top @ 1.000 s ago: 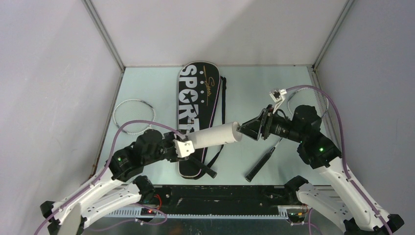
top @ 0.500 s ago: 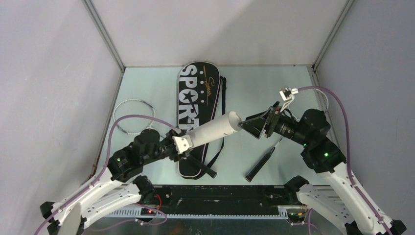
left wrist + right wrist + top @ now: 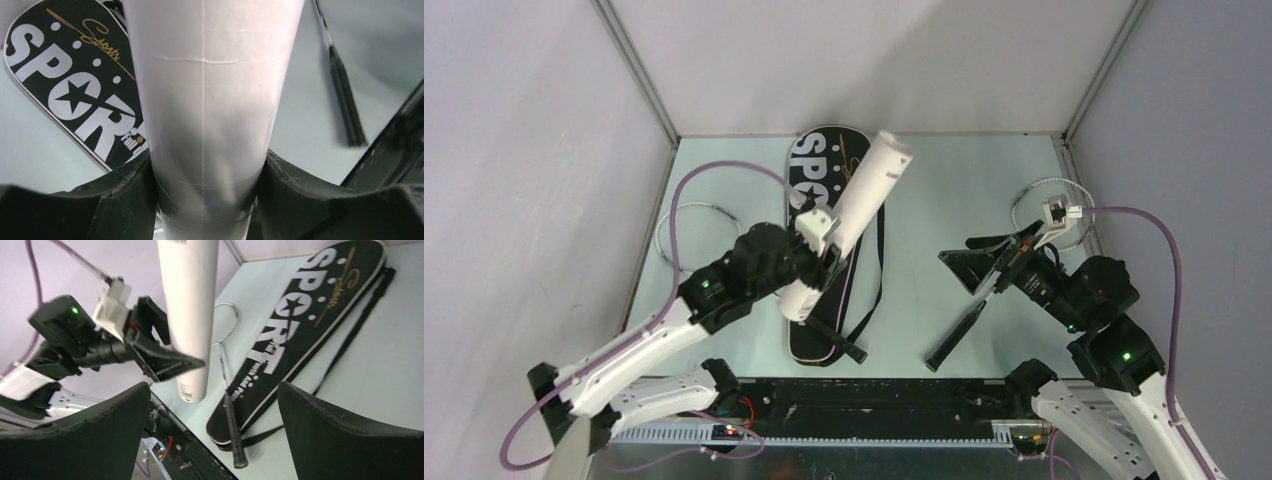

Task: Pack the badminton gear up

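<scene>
Tube [image 3: 864,195], white cardboard: clamped in the left gripper [image 3: 824,255] and lifted off the table [image 3: 924,200]. It stands steeply tilted. The open end is up and toward the far wall. The lower end hangs over the narrow end of the bag [image 3: 812,165]; I cannot tell whether it touches.

Left side: left racket [image 3: 844,345]. A thin arc of its silver hoop shows on the table beside the left arm, which partly hides it. The black handle lies across the bag's narrow near end.

Left gripper: jaws closed around the tube a little above its lower end. In the left wrist view, black fingers [image 3: 125,195] press both sides of the tube [image 3: 210,100]. Most of the tube's length sticks out beyond them.

Centre: the black bag lies flat and lengthwise, wide end toward the far wall, "SPORT" lettering facing up. The tube crosses over its lettering.

Right of centre: right racket [image 3: 952,340]. The handle points toward the near edge and the hoop lies near the right wall.

Right side: right gripper [image 3: 979,258], jaws spread wide, holding nothing, aimed toward the tube but well apart from it. It hovers over the right racket's shaft. In the right wrist view, both fingers [image 3: 350,440] frame the tube [image 3: 189,300] and the bag [image 3: 300,315] in the distance.
</scene>
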